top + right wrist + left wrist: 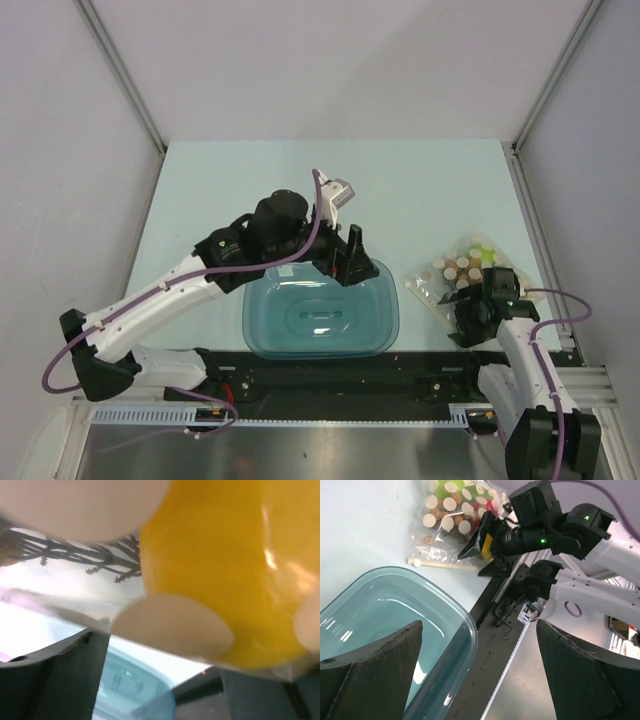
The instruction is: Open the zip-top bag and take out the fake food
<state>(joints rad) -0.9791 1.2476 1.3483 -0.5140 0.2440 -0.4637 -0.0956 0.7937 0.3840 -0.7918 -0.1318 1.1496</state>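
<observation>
The zip-top bag (462, 272), clear with white dots, lies on the table to the right of the teal tub (320, 315). Inside it I see fake food: yellow-green fruit (483, 248) and small orange-brown balls (455, 268). My right gripper (470, 305) is at the bag's near edge, fingers apart. In the right wrist view the bag (170, 625) and a yellow fruit (225, 565) fill the frame just above the spread fingers (75, 680). My left gripper (348, 258) hangs open and empty over the tub's far right rim (465, 630). In the left wrist view the bag (452, 520) lies beyond the tub.
The black base rail (340, 375) runs along the near edge in front of the tub. Grey walls enclose the table on three sides. Pale table surface (300, 180) stretches out behind both arms.
</observation>
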